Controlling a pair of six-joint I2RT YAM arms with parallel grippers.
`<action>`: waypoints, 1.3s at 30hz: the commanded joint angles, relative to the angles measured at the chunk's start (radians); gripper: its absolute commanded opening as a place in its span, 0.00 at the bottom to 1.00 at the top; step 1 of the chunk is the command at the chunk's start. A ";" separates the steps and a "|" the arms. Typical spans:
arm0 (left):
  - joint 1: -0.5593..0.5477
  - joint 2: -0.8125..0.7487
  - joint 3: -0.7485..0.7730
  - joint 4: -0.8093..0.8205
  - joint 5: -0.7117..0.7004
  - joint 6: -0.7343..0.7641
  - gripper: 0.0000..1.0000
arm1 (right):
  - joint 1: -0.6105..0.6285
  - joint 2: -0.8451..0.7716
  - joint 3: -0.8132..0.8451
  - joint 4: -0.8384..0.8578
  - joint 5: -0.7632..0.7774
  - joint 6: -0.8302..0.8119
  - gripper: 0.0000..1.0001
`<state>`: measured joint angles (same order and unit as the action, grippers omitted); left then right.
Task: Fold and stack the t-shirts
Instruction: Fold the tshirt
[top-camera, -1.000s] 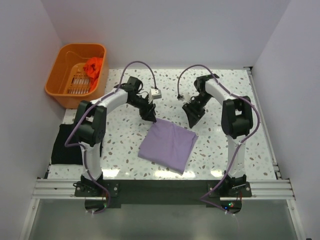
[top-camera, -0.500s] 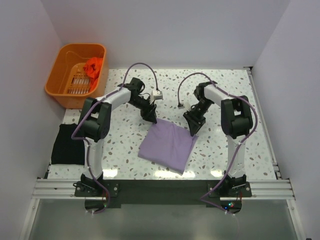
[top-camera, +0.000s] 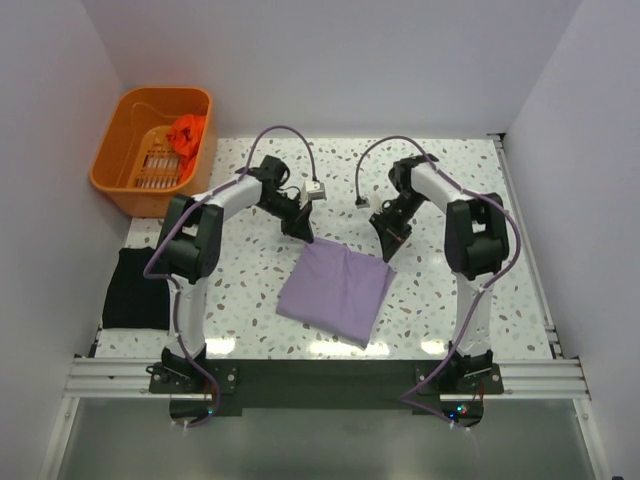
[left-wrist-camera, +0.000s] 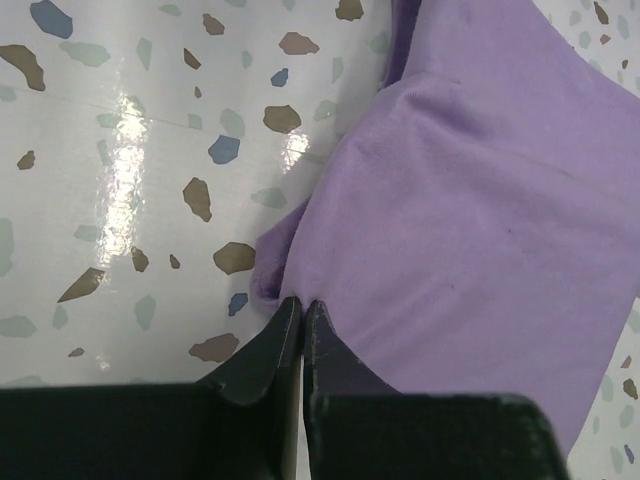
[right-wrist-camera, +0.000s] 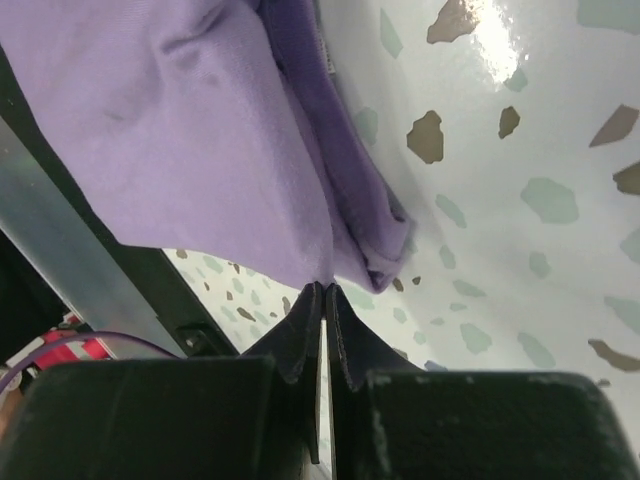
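The lilac-purple t-shirt (top-camera: 335, 290) lies folded into a rough square in the middle of the table. My left gripper (top-camera: 306, 240) is at its far left corner. In the left wrist view the jaws (left-wrist-camera: 302, 302) are shut, pinching the cloth's edge (left-wrist-camera: 470, 210). My right gripper (top-camera: 388, 254) is at the far right corner, its jaws (right-wrist-camera: 325, 288) shut on a fold of the purple cloth (right-wrist-camera: 200, 130). A black t-shirt (top-camera: 135, 288) lies folded at the table's left edge. An orange-red t-shirt (top-camera: 187, 132) sits bunched in the basket.
The orange plastic basket (top-camera: 108, 160) stands off the table's far left corner. White walls close in the left, back and right sides. The arms' bases and a metal rail (top-camera: 320, 375) run along the near edge.
Both grippers came down onto the far corners of the purple t-shirt and went from open to shut on the cloth. The shirt itself has barely shifted.
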<state>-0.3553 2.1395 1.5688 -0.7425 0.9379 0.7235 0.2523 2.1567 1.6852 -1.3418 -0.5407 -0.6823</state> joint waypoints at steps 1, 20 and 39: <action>0.013 -0.007 0.027 0.014 0.019 -0.001 0.00 | -0.008 -0.136 0.027 -0.177 0.027 -0.003 0.00; 0.047 0.017 -0.006 0.221 -0.195 -0.217 0.00 | -0.045 0.075 0.108 0.174 0.383 0.173 0.00; 0.021 -0.461 -0.401 0.261 -0.050 -0.403 0.54 | -0.033 -0.208 0.037 -0.017 0.041 0.194 0.41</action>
<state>-0.2653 1.8042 1.3003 -0.4725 0.8192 0.3714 0.2089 2.0918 1.8469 -1.2339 -0.3775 -0.4900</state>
